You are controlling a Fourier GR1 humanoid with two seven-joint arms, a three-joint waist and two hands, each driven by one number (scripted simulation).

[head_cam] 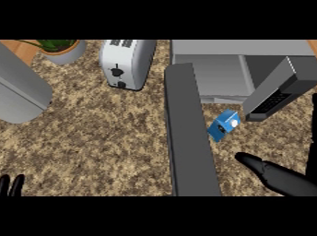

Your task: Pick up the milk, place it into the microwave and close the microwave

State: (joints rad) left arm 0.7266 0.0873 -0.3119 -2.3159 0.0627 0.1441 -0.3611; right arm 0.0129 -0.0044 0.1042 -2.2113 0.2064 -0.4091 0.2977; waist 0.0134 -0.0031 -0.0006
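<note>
Now one milk carton (224,125), one microwave (243,69), one toaster (126,62).

We can read no text anywhere — no words, brand names or numbers. The blue milk carton (224,125) carries a round white mark on its face, yet we cannot make out any lettering in it. The microwave (256,73) shows a dark panel of small buttons — none legible to us. The toaster (125,62) bears only a dark knob, without any label.
</note>
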